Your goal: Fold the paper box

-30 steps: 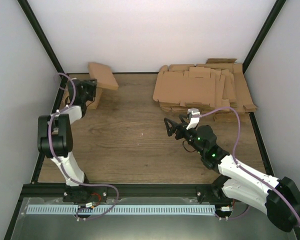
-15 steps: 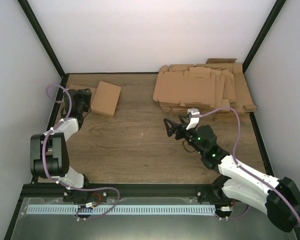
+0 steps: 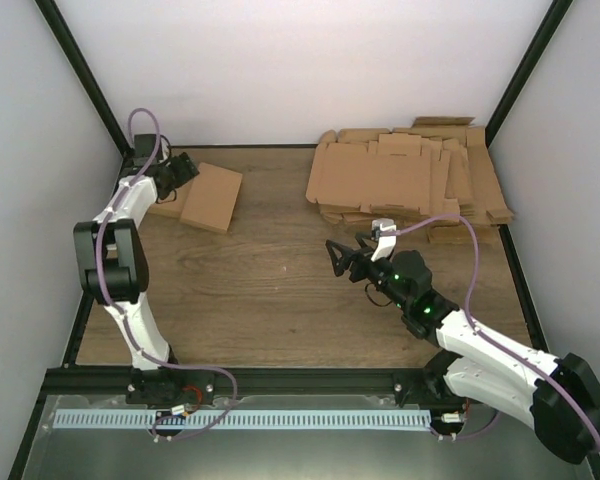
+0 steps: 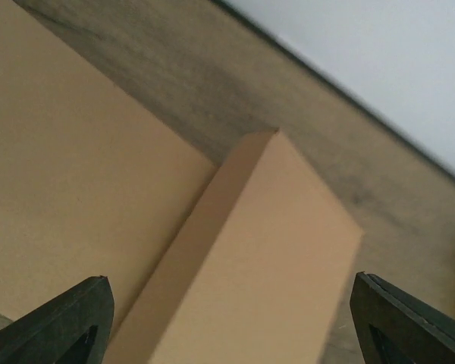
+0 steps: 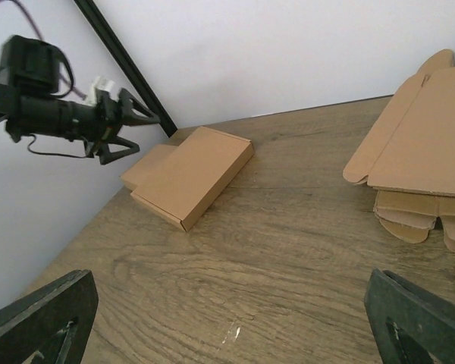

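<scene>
The paper box (image 3: pixel 212 197) lies folded shut and flat on the table at the back left, seen too in the right wrist view (image 5: pixel 193 176). My left gripper (image 3: pixel 183 168) hovers at the box's back left corner, open, with nothing between its fingers. In the left wrist view the box's top (image 4: pixel 250 265) fills the space below the spread jaws of the left gripper (image 4: pixel 231 322). My right gripper (image 3: pixel 340 255) stands open over the middle of the table, facing the box from a distance, and holds nothing (image 5: pixel 231 322).
A second flat brown box (image 3: pixel 165 207) lies against the paper box's left side, partly under it (image 5: pixel 148 165). A thick pile of flat cardboard sheets (image 3: pixel 410 180) fills the back right (image 5: pixel 432 144). Black frame posts and white walls close in the table.
A second ago the left gripper held the box tilted in the air. It laid the box flat on the table and opened. The right arm stayed put.
</scene>
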You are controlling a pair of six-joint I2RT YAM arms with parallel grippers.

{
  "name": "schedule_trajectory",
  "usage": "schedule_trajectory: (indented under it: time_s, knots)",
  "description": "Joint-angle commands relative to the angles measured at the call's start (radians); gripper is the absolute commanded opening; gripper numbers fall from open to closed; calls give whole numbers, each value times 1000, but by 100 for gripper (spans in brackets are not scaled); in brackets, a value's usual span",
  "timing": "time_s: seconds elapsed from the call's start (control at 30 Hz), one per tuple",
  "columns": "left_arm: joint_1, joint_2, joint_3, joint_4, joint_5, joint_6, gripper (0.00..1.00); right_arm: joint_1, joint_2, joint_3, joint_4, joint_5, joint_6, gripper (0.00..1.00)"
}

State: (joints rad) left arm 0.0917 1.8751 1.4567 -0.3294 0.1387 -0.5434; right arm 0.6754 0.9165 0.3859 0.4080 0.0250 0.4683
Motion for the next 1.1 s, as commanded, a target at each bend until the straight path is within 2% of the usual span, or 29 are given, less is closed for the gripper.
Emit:
schedule_trajectory:
  time_s: [0.0,0.1,0.3,0.37,0.5,0.63,0.87,1.07]
  knots:
    - [13,111,125,-293,66,280,88,-8,-28,30,-4,-10,2,100]
    - [29,156,177,-353,139,336,88,-8,-30,37,-9,-29,7,100]
    - [51,183,191,-423,52,346,88,-8,-40,45,-21,-51,13,100]
    - [51,179,170,-418,73,348,88,-8,-39,45,-20,-59,16,100]
    - [48,184,137,-440,135,332,80,-7,-34,47,-19,-73,23,100]
    - [51,102,2,-333,212,279,82,-9,-27,49,-14,-81,29,100]
    - [62,131,-22,-306,310,226,78,-8,-26,49,-18,-89,34,100]
    - [98,81,-123,-194,490,163,77,-7,-29,52,-24,-82,32,100]
